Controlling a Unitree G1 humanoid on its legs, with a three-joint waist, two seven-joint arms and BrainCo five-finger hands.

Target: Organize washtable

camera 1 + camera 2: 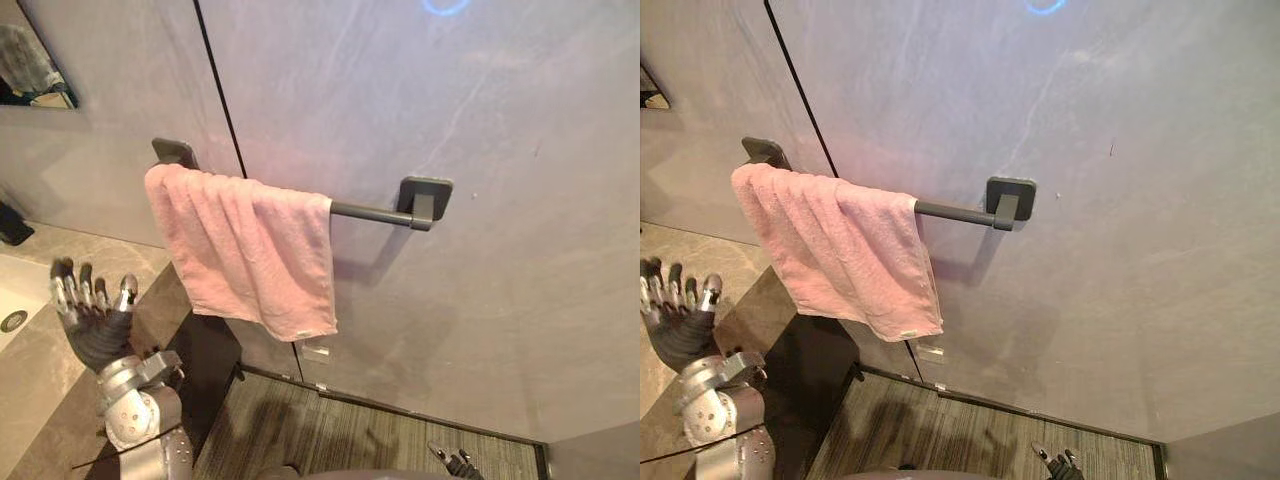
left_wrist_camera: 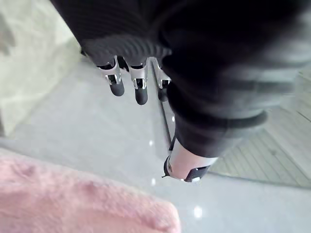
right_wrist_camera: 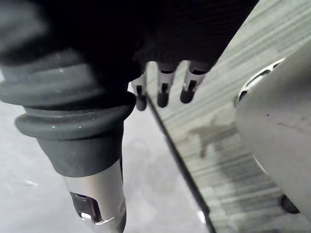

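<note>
Holding my left hand (image 1: pixel 92 312) up at eight o'clock of the pink towel (image 1: pixel 245 250), fingers spread and empty; a careless swipe could drag it off the towel bar (image 1: pixel 372 211).

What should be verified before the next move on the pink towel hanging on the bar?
1. Pink towel draped over the towel bar: ok.
2. Towel hanging evenly: not ok; it is bunched at the bar's left end and its lower edge slants.
3. Left hand free: ok; open, raised beside the towel without touching it.
4. Right hand free: ok; open, low near the floor, holding nothing.
5. Rest of the countertop tidy: cannot tell; little of it is in view.
</note>
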